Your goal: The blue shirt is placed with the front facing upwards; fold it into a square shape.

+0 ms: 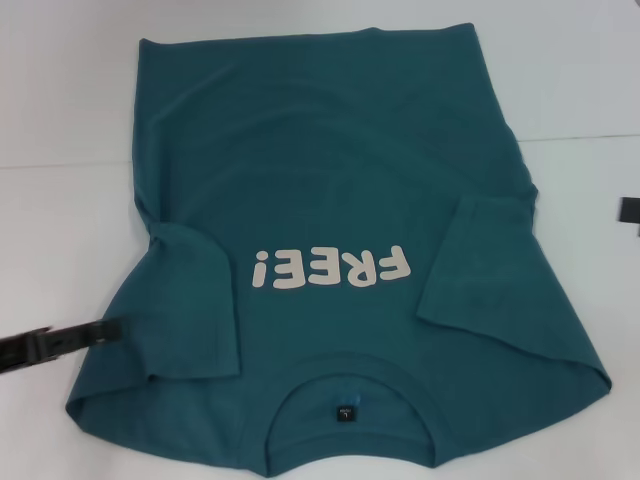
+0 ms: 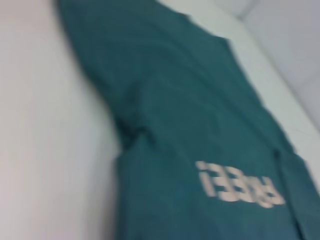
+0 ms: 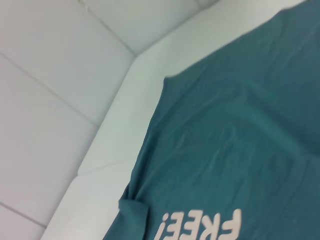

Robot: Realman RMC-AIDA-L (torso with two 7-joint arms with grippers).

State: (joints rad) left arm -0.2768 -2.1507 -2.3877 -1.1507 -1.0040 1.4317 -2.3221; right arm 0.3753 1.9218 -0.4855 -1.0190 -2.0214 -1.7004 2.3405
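Blue shirt (image 1: pixel 350 170), both sleeves folded in: soft, light, limp. My left gripper (image 1: pixel 60 342) at 8 o'clock, finger state indiscernible; I should grasp the hem corners at 12.

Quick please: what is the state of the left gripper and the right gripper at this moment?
Left gripper: at the blue shirt's left edge, beside the folded-in sleeve; cannot be told.
Right gripper: only a dark bit at the right border; cannot be told.

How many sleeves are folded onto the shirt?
2. On the blue shirt, one sleeve lies folded inward on the robot's left, beside the FREE! print; the other sleeve on its right.
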